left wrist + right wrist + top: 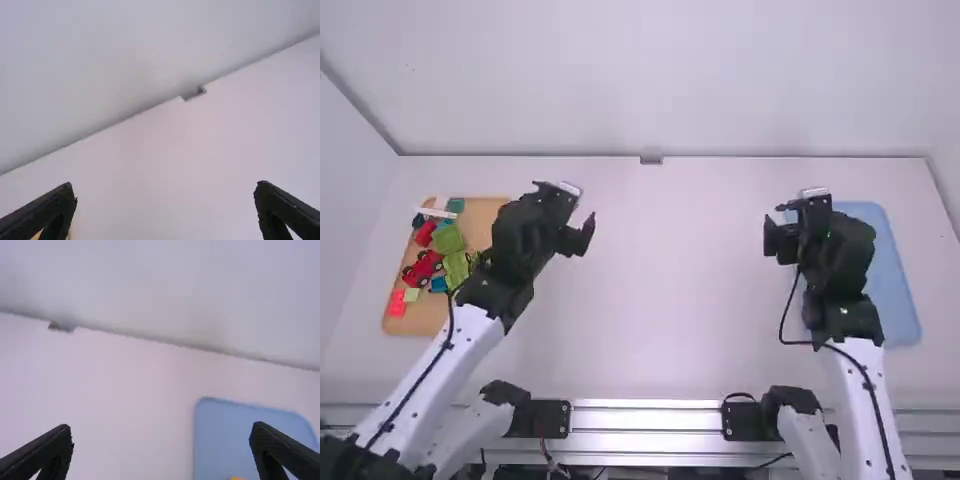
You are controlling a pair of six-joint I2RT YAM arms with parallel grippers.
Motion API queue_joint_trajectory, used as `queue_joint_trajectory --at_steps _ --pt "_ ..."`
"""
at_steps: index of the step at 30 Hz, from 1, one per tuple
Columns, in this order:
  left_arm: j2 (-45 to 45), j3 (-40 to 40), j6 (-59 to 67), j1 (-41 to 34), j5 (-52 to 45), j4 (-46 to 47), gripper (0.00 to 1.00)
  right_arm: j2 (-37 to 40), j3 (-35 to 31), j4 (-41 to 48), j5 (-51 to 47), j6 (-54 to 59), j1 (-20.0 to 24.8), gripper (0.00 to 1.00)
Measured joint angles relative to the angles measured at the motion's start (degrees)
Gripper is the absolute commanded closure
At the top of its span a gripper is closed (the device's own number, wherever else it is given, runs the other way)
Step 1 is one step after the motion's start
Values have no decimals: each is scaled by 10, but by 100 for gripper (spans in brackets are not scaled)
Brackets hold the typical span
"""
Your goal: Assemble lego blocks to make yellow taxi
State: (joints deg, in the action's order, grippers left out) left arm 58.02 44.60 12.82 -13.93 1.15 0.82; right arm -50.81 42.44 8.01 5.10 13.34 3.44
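Holding its two fingers spread, the left gripper point(566, 206) is above the table point(660, 290), just beyond the right edge of the tan tray point(418, 322). The right gripper point(800, 215), also spread, is by the left edge of the blue tray point(892, 290). In the tan tray, a red wheeled chassis point(420, 270) lies near the left edge, green blocks point(448, 239) beside it; a bright red block point(397, 302) lies near the near-left corner.

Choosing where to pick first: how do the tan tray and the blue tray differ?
The tan tray lies left, the blue tray right. The tan tray bears a cluster of coloured blocks; the blue tray shows a yellow-orange piece. Both lie flat on the table.
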Motion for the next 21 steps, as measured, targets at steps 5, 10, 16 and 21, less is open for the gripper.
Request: queue_joint_trajectory --at_steps 5,10,16,21 --pt "-34 -34 -27 35 -5 -9 15 27 -38 -31 -29 -29 -28 15" --pt "-74 -86 -67 80 -5 -6 23 70 -86 -74 -42 -68 -34 24" --pt "-152 -157 -111 137 -5 -7 37 153 -160 -79 -46 -116 -34 39" --pt "-214 -218 -120 139 -7 -7 48 214 -225 -78 -46 -125 -34 49"
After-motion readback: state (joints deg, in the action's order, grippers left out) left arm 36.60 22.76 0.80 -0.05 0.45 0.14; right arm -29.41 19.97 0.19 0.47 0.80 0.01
